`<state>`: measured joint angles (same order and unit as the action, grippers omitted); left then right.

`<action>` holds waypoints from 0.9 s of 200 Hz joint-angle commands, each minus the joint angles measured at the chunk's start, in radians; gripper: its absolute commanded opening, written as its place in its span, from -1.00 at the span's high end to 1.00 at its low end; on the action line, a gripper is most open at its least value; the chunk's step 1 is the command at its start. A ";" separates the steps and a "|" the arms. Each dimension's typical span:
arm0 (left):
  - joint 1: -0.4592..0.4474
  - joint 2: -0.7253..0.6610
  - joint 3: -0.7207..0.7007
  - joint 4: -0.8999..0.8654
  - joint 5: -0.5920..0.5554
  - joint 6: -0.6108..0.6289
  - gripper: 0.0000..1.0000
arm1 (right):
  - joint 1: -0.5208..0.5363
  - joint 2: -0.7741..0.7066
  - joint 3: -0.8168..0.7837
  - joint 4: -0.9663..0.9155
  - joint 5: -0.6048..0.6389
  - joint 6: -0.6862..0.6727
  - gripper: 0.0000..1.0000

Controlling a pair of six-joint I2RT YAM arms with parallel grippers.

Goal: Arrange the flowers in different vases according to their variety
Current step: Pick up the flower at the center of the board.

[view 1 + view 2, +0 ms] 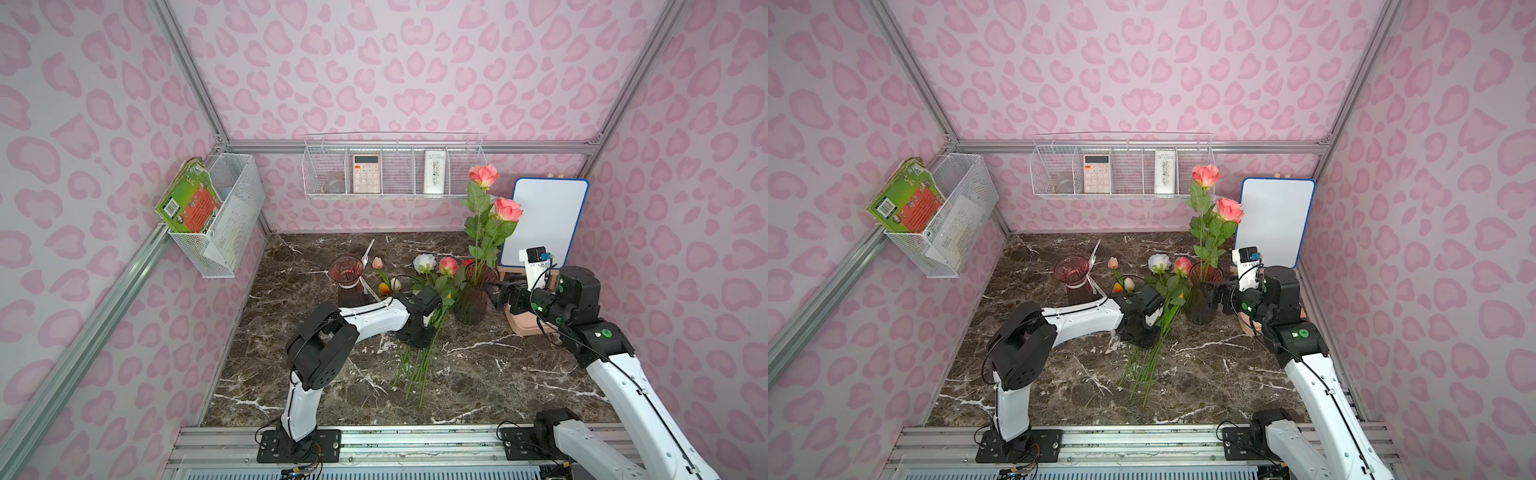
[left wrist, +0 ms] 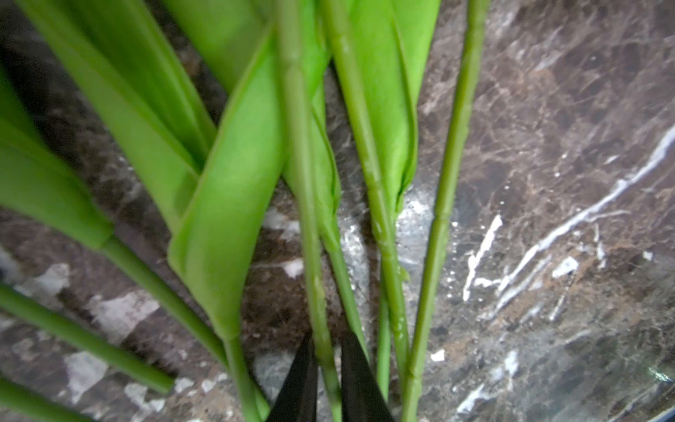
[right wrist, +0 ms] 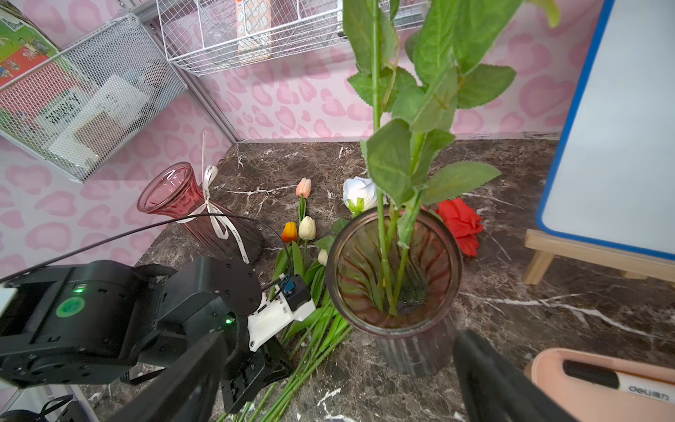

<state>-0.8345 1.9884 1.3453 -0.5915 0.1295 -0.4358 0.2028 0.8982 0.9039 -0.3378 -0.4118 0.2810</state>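
**Thin-stem pinch in a tangled pile: drag-along and wrong-vase risk**

The left gripper [image 2: 325,352] is pinched together on one thin green stem [image 2: 308,226] in the loose pile on the marble tabletop [image 1: 498,374]. I can't tell which bloom that stem carries.

Other stems and a slim leaf [image 2: 233,190] touch or cross it, so a lift would likely drag them along or scatter the pile. The grip sits low on a long stem, so the bloom end may swivel or slip out.

The white rose [image 3: 359,193], red rose [image 3: 458,223] and orange tulip [image 3: 289,232] lie mixed together, so a variety mix-up is easy.

The right gripper [image 1: 492,295] has its jaws wide apart, holding nothing, just beside the plain vase [image 3: 412,350]. That vase holds two tall pink roses [image 1: 484,174] and looks top-heavy, so a nudge or a swinging stem could tip it.

The ribboned vase [image 3: 168,197] stands empty, and its flared rim could catch a stem end or make it miss.
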 commanded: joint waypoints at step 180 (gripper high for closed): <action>-0.014 -0.630 -0.248 0.075 -0.219 -0.084 1.00 | 0.146 0.071 -0.188 0.592 -0.285 0.356 -0.81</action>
<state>-0.8394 1.4296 1.1206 -0.5606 -0.0788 -0.4839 0.3065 0.9340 0.7177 0.0834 -0.6640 0.5606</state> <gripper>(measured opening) 0.089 0.924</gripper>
